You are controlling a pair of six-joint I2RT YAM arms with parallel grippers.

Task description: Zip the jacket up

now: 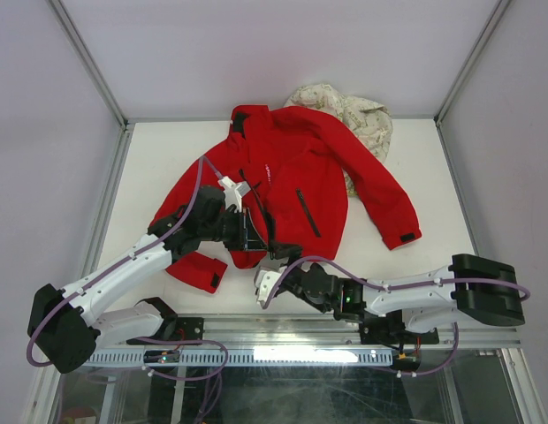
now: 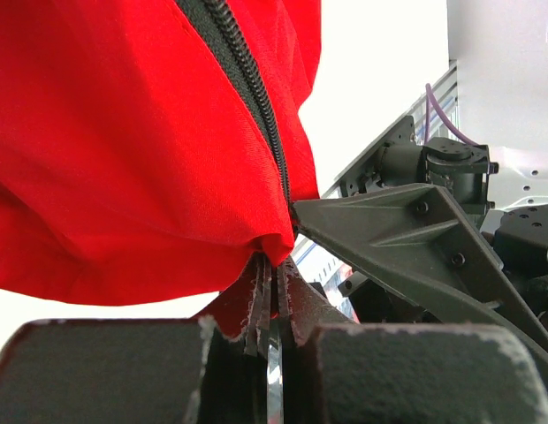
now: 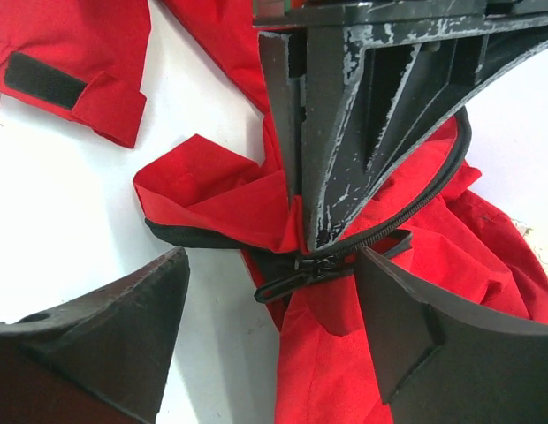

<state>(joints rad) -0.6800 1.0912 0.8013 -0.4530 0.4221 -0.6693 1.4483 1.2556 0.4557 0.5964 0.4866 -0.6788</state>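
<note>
Pinching hem of limp-looking, prob light jacket (image 1: 292, 168) at 6 o'clock w/ L gripper (image 2: 272, 287), R gripper (image 3: 272, 256) open astride slider (image 3: 308, 265), so grab there.

Covered hem, unreadable lettering
From above, the jacket (image 1: 300, 168) hides most of the floral garment (image 1: 358, 115); its white chest lettering (image 1: 268, 173) is too small to read, and the left gripper (image 1: 252, 237) and right gripper (image 1: 281, 258) cover the zipper (image 3: 402, 219) at its bottom end.
</note>
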